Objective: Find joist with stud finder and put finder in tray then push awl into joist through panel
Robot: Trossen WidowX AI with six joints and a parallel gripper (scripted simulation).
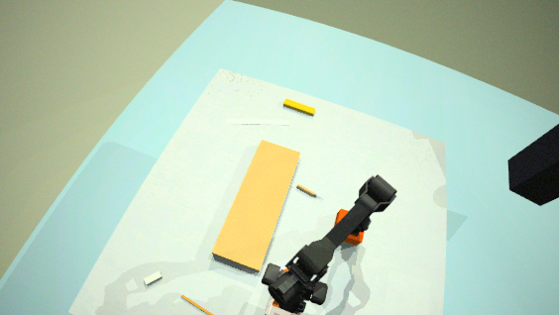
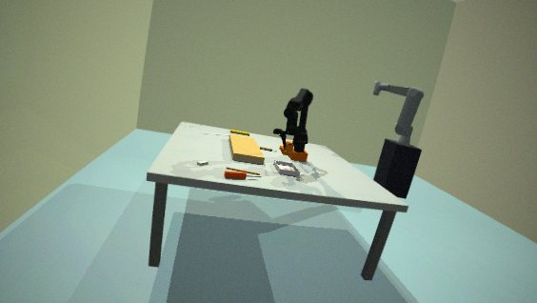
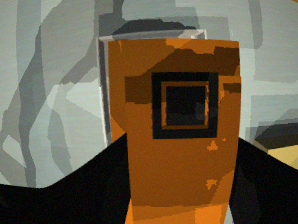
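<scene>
My gripper [image 1: 295,284] [image 2: 284,139] [image 3: 177,137] is shut on the orange stud finder [image 3: 185,57], whose face has a dark square window. It holds the stud finder above the tray [image 2: 287,168] [image 3: 105,100], a pale box with a grey rim. In the wrist view the stud finder covers most of the tray. The floor panel [image 1: 260,203] [image 2: 247,149] is a long yellow block, off to one side of the gripper. The awl [image 1: 306,190] [image 2: 266,149], with a tan handle and thin tip, lies beside the panel. The joist is hidden.
A yellow bar [image 1: 299,107] [image 2: 239,132] lies beyond the panel. A small white block [image 1: 153,277] [image 2: 203,163], a thin orange stick [image 1: 196,304] [image 2: 243,171] and a red-handled tool [image 2: 235,175] lie near the front edge. The arm's orange base [image 2: 298,155] stands behind the tray.
</scene>
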